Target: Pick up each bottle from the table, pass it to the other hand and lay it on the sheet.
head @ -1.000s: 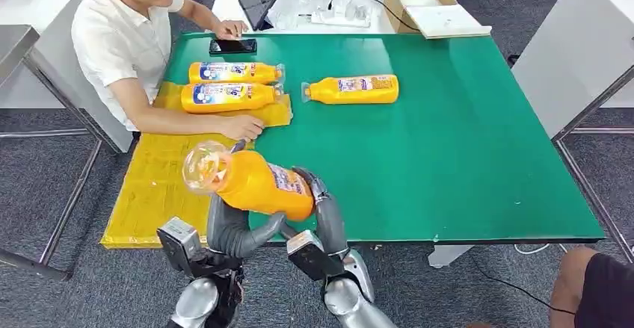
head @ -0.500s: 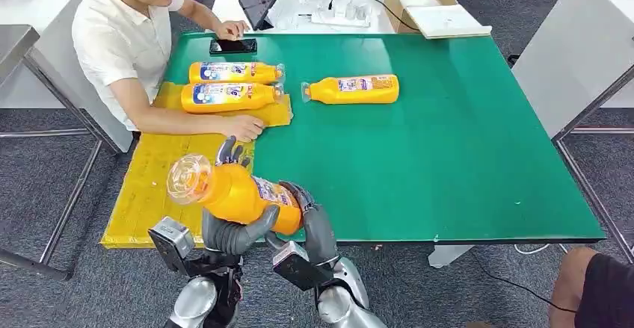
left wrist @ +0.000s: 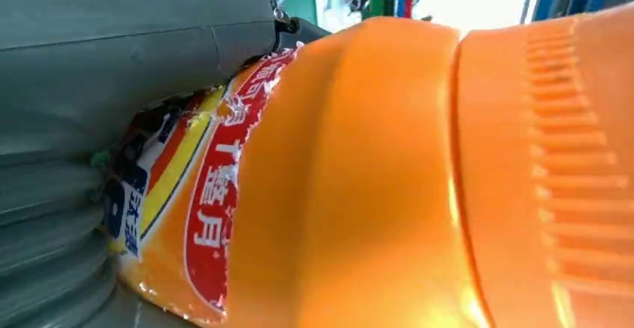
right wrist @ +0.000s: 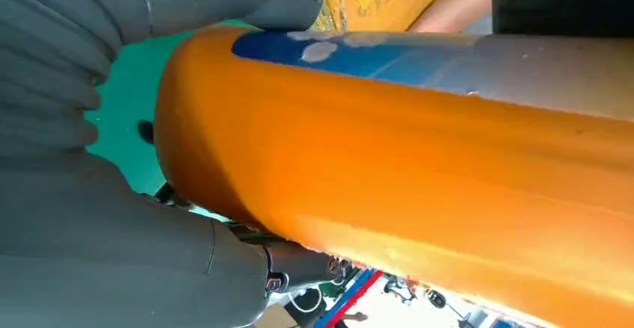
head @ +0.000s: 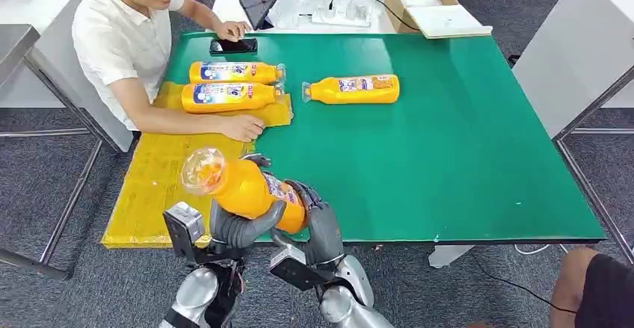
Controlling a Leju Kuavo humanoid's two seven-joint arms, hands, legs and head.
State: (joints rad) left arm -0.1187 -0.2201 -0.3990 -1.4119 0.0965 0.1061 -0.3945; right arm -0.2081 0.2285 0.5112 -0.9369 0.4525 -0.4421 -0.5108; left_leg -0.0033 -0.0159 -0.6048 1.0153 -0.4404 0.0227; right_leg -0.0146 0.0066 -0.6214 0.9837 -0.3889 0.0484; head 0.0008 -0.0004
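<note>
Four orange bottles are in the room, and one of them, the held bottle (head: pixel 250 187), is up in the air at the near edge of the green table (head: pixel 448 156), caught between both of the robot's hands. The left hand (head: pixel 239 227) cups it from beneath, thumb wrapped up around the orange body, and the right hand (head: pixel 318 220) clasps the base end; from where I stand both are grasping it at once. The bottle tilts, its clear cap end raised and pointing left, over the border between the green top and the yellow sheet (head: pixel 153 186). In the left wrist view the label of the bottle (left wrist: pixel 389 178) presses right against the grey thumb, and in the right wrist view its base end sits between the fingers, clear of the palm. Two bottles already lie side by side at the far end of the sheet, the farther one (head: pixel 233 72) touching the nearer one (head: pixel 228 96), caps pointing right. The last bottle (head: pixel 351 89) lies alone on the green surface just to their right. A person in a white shirt (head: pixel 123 40) sits at the table's left corner, one hand (head: pixel 243 127) resting on the sheet's edge, the other beside a black phone (head: pixel 232 45).
</note>
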